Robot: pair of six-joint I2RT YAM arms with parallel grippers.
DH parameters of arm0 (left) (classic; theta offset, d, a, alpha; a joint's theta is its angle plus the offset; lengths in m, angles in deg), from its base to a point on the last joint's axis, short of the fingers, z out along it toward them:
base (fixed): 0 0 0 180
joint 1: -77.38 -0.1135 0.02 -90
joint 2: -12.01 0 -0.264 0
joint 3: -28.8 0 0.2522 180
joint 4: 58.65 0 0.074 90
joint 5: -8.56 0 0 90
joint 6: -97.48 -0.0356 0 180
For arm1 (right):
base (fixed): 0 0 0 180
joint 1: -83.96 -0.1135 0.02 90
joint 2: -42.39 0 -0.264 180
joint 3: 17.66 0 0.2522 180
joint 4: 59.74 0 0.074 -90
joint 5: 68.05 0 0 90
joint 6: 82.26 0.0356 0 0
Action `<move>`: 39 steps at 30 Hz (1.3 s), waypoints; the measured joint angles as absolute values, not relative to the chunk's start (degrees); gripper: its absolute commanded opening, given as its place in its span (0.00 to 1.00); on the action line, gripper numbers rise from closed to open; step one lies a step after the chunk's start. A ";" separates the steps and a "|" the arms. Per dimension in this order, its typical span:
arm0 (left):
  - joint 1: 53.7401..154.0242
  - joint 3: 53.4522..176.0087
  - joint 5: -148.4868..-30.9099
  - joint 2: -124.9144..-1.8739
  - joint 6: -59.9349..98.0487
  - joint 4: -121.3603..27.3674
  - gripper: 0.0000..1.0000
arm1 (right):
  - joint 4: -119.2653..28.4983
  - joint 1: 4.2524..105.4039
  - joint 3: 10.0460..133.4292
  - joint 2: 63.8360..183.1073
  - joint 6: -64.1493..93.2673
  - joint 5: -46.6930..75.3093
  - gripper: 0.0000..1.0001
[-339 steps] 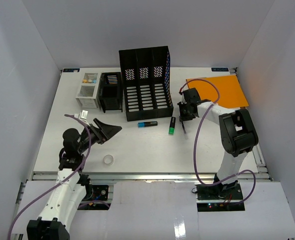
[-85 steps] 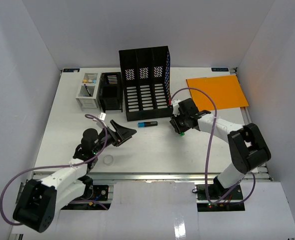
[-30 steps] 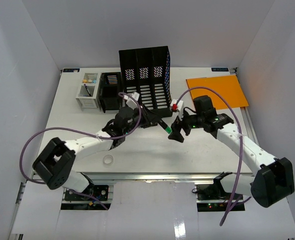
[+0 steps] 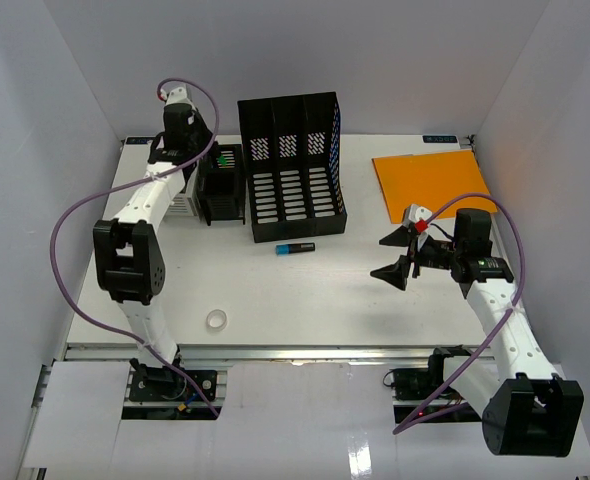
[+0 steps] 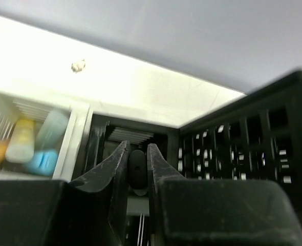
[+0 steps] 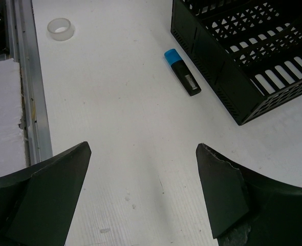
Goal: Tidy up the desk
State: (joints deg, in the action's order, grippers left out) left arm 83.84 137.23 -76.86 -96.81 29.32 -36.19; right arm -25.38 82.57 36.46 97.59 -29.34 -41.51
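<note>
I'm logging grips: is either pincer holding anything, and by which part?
The left pincer pinches a dark marker by its black end, over the black pen holder; the right pincer is open and empty.

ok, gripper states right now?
Left gripper: shut on a dark marker.
Right gripper: open, holding nothing.

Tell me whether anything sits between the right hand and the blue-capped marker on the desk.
Nothing visible does. Only bare desk lies between the open right hand and the blue-capped marker; the black file rack stands behind the marker, off that line.
</note>
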 measured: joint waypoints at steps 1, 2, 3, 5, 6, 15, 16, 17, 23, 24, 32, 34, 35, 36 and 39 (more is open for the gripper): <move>83.82 139.09 -76.75 -98.17 29.27 -35.66 0.00 | -25.38 82.62 36.46 97.59 -29.34 -41.63 0.90; 83.82 140.86 -76.56 -99.34 29.17 -35.50 0.00 | -25.38 82.71 36.46 97.59 -29.34 -41.67 0.90; 83.82 142.54 -76.37 -100.41 29.07 -35.40 0.00 | -25.38 82.79 36.46 97.59 -29.34 -41.71 0.90; 83.84 144.55 -76.21 -101.55 28.88 -34.87 0.00 | -25.42 82.86 36.46 97.61 -29.34 -41.73 0.90; 83.84 145.34 -76.14 -101.91 28.74 -34.72 0.00 | -25.43 82.87 36.46 97.61 -29.34 -41.77 0.90; 83.82 146.51 -76.09 -103.23 27.95 -34.66 0.42 | -25.40 82.87 36.44 97.75 -30.04 -42.72 0.90; 83.82 145.96 -76.14 -103.23 28.13 -34.72 0.48 | -25.27 82.87 36.44 97.88 -30.59 -43.32 0.90; 83.82 145.18 -76.28 -103.23 28.25 -34.79 0.53 | -24.90 82.87 36.44 98.09 -31.66 -44.06 0.90; 83.82 140.85 -77.21 -103.23 29.31 -34.50 0.74 | -20.22 82.87 35.46 98.33 -40.73 -49.18 0.90; 83.82 140.53 -77.58 -103.21 29.38 -34.50 0.75 | -19.38 82.87 34.93 98.33 -42.51 -50.02 0.90; 83.59 131.07 -86.77 -91.70 29.35 -33.72 0.82 | -12.94 75.45 32.95 102.36 -55.55 -47.87 0.99; 83.48 124.05 -90.08 -83.38 29.57 -34.73 0.87 | -14.18 69.95 33.13 104.56 -55.69 -43.37 0.95; 83.46 119.81 -91.98 -78.39 29.84 -36.20 0.87 | -14.95 66.95 33.37 105.75 -55.36 -40.45 0.94; 83.41 114.65 -94.10 -72.72 30.36 -38.40 0.88 | -15.88 63.98 34.13 107.41 -54.70 -36.68 0.93; 83.08 98.23 -100.99 -53.19 33.13 -41.38 0.90 | -18.98 56.49 39.40 115.13 -52.66 -26.52 0.91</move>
